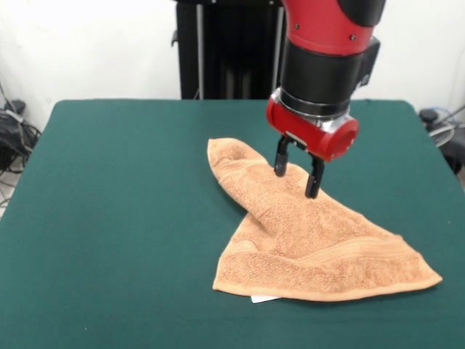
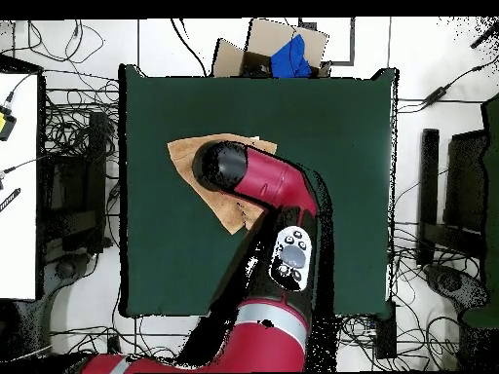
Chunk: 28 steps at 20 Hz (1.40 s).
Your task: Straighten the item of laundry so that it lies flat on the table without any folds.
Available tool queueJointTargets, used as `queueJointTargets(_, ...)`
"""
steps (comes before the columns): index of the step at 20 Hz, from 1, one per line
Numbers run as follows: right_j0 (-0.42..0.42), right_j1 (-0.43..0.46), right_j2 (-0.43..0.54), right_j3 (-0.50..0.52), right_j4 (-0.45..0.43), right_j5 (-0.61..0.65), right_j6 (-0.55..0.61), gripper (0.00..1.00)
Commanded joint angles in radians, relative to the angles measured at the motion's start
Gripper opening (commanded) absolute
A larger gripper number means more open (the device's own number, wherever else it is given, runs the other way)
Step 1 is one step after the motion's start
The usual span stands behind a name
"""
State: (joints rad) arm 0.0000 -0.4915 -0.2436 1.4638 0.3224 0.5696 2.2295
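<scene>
Front view: a light orange-tan terry-cloth towel (image 1: 305,240) lies crumpled on the large tabletop covered in dark green felt-like cloth (image 1: 109,218), right of the frame's centre and reaching toward the lower right. The towel forms a rough triangle: a narrow rounded lobe points to the upper left, and the cloth widens to a long edge along the bottom, ending in a pointed corner at the lower right. Woven stripe bands run near the lower edge and along the left side of the lobe, where the cloth is doubled over. A small white tag (image 1: 264,298) shows from under the bottom edge.

The red and black arm's gripper (image 1: 296,174) comes down from the top of the frame over the towel's upper part. Its two black fingers (image 1: 314,178) stand apart with a moderate gap, nothing between them, and their tips are well above the cloth, not touching it.

Overhead view: the arm (image 2: 258,180) extends from the bottom of the frame and covers most of the towel (image 2: 185,156), which shows left of centre on the table (image 2: 341,146). The gripper is hidden beneath the arm. A cardboard box with a blue item (image 2: 290,56) sits beyond the table's top edge.
</scene>
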Motion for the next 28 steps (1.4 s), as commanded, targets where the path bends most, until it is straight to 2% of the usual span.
queueJointTargets(1,-0.038,0.018,-0.013,-0.127,-0.039,0.157,0.101,1.0)
queueJointTargets(9,-0.088,0.059,0.013,-0.212,-0.062,0.192,0.041,1.0)
queueJointTargets(17,-0.11,0.08,0.038,-0.222,-0.068,0.166,0.032,1.0)
queueJointTargets(24,-0.1,0.073,0.033,-0.206,-0.062,0.173,0.059,1.0)
queueJointTargets(28,-0.084,0.079,0.011,-0.206,-0.047,0.184,0.116,1.0)
